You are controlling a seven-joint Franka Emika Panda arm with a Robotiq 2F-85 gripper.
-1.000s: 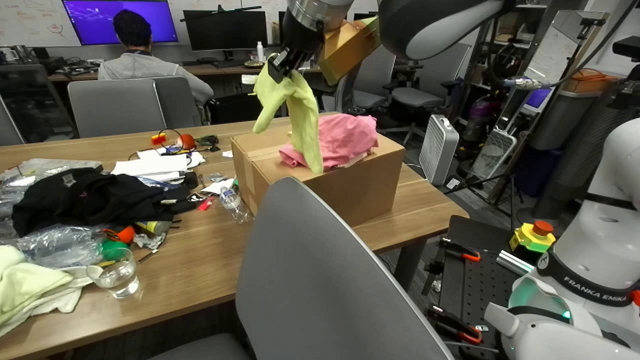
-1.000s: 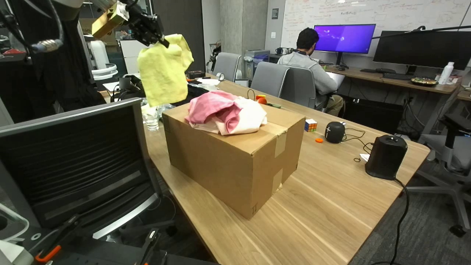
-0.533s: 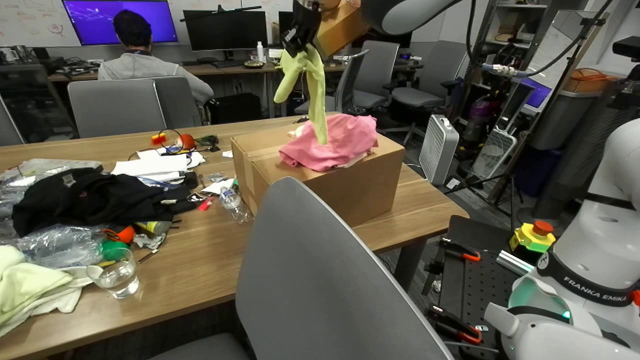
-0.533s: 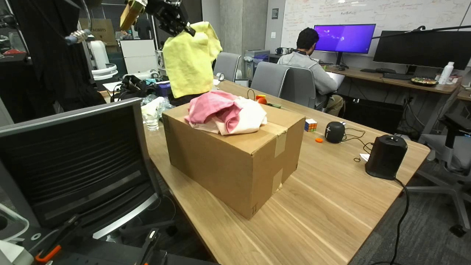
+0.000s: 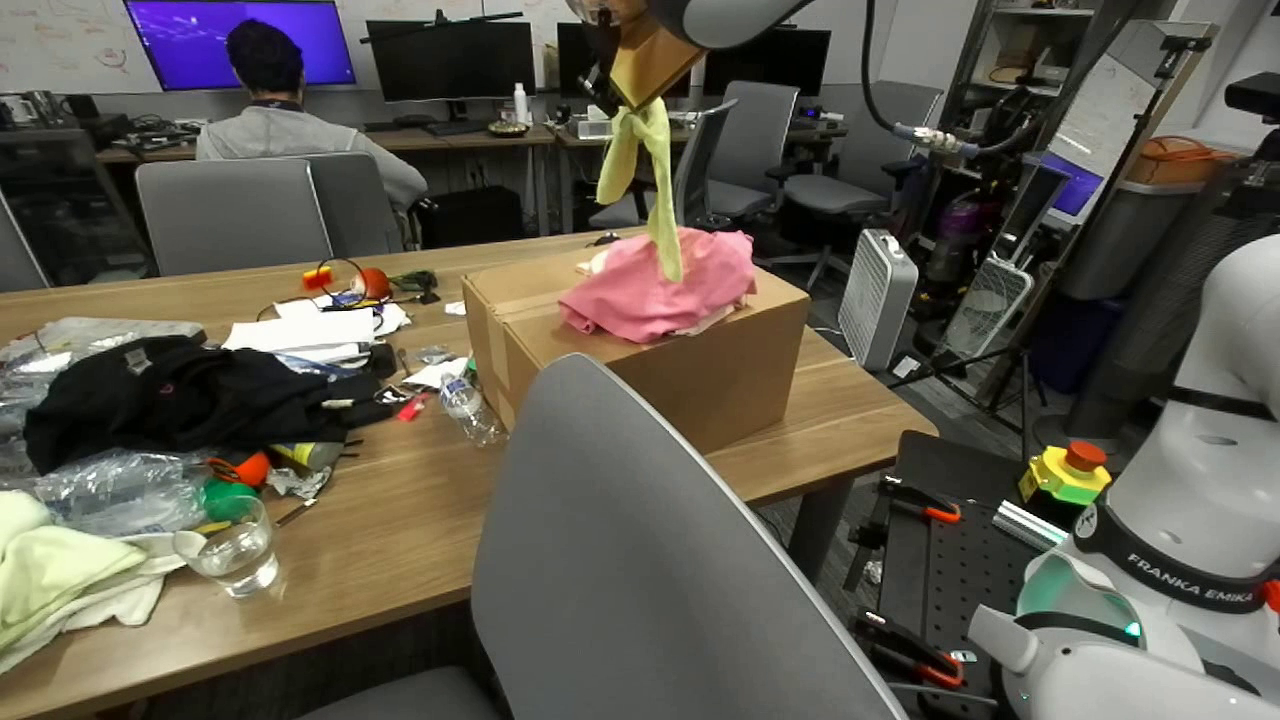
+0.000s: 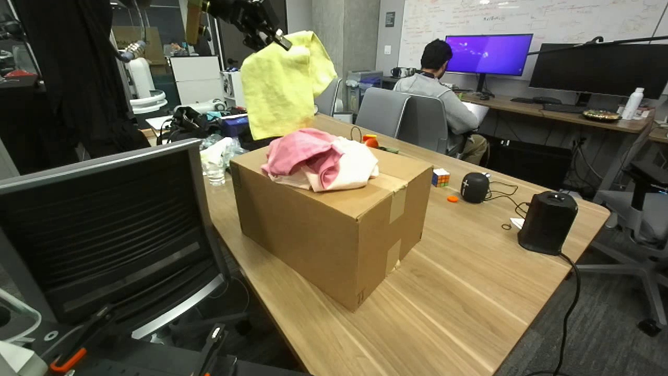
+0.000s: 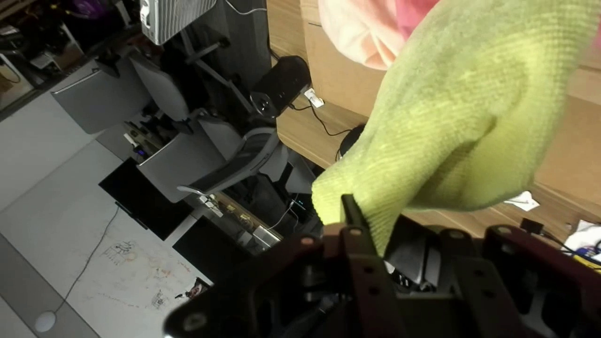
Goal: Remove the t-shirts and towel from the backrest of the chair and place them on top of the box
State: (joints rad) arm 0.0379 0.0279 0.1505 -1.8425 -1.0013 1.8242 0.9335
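Observation:
My gripper (image 5: 603, 92) is shut on the yellow towel (image 5: 622, 165) near one edge. The towel hangs down in folds, and it also shows in an exterior view (image 6: 279, 89). The towel and gripper are above the cardboard box (image 5: 745, 385). A crumpled pink t-shirt (image 6: 295, 149) and a cream-white cloth (image 6: 357, 167) lie on the box top. The towel's lower end overlaps the pink cloth in view; I cannot tell whether they touch. The wrist view shows the towel (image 7: 446, 122) between the fingers (image 7: 375, 225). The grey chair backrest (image 5: 620, 550) stands in front of the box without cloth on it.
Black clothing (image 5: 190, 395), plastic wrap, a bottle (image 5: 468, 408), a glass of water (image 5: 235, 555) and a pale yellow cloth (image 5: 60, 580) lie on the table. Speakers (image 6: 475, 188) and a black device (image 6: 548, 222) stand beyond the box. A person (image 5: 275, 130) sits behind.
My gripper has carried the towel a little higher and sideways above the box. The towel remains held. The pink and cream cloths have not moved.

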